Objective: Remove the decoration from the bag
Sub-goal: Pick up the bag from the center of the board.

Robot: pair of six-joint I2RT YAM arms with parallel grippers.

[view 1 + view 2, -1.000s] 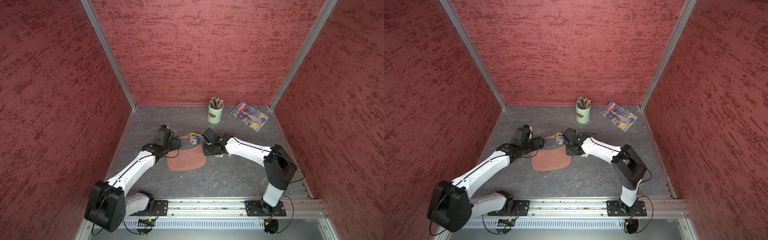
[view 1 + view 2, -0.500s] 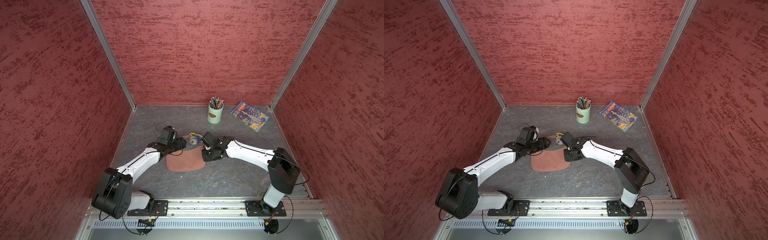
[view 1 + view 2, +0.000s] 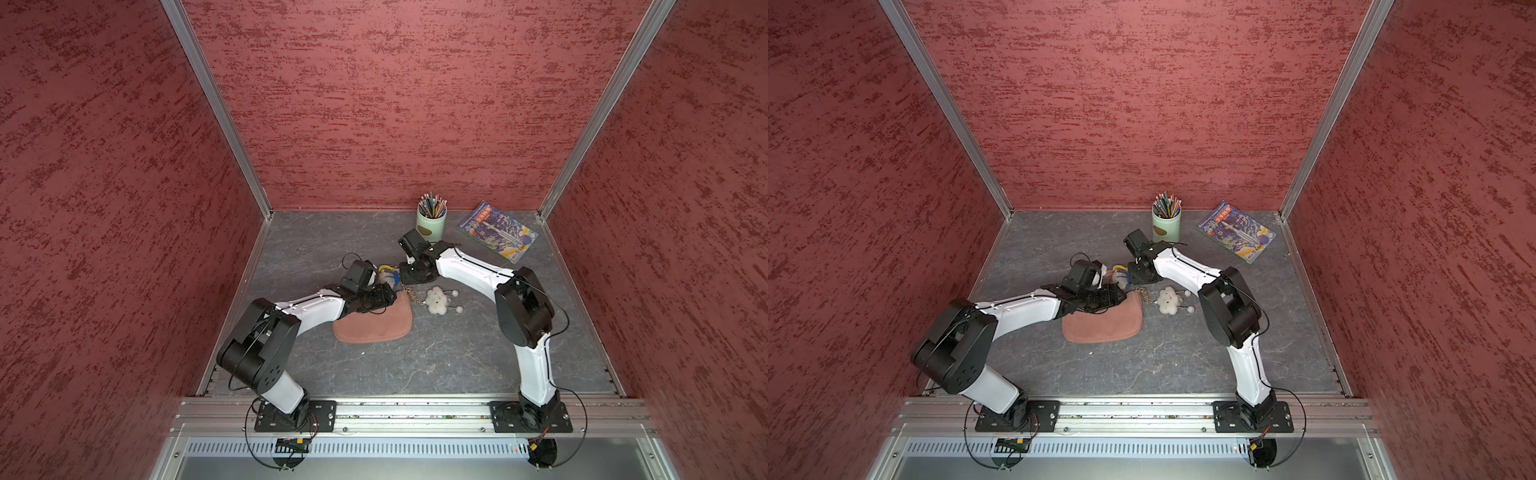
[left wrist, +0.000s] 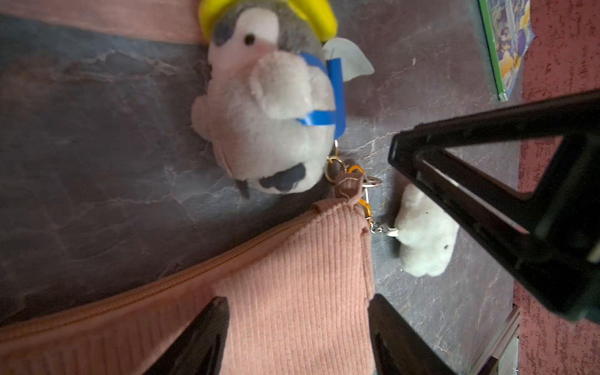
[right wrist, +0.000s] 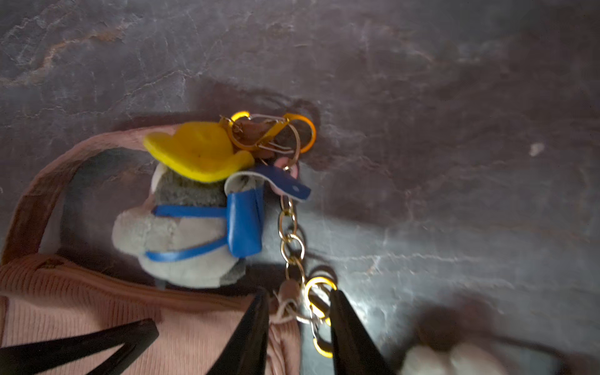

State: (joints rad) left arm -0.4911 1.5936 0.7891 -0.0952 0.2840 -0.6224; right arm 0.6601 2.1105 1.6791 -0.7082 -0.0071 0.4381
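left gripper [image 4: 298,298] wide above the bag [image 4: 276,253], still moving; right gripper [image 5: 300,293] narrow and moving above the table, nothing gripped.

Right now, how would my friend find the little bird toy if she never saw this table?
Start at the pink bag in the middle of the grey table. Between its top edge and its curved strap lies the small plush bird. Unlike the plain white fluffy charm beside the bag, it wears a yellow hat and a blue backpack.
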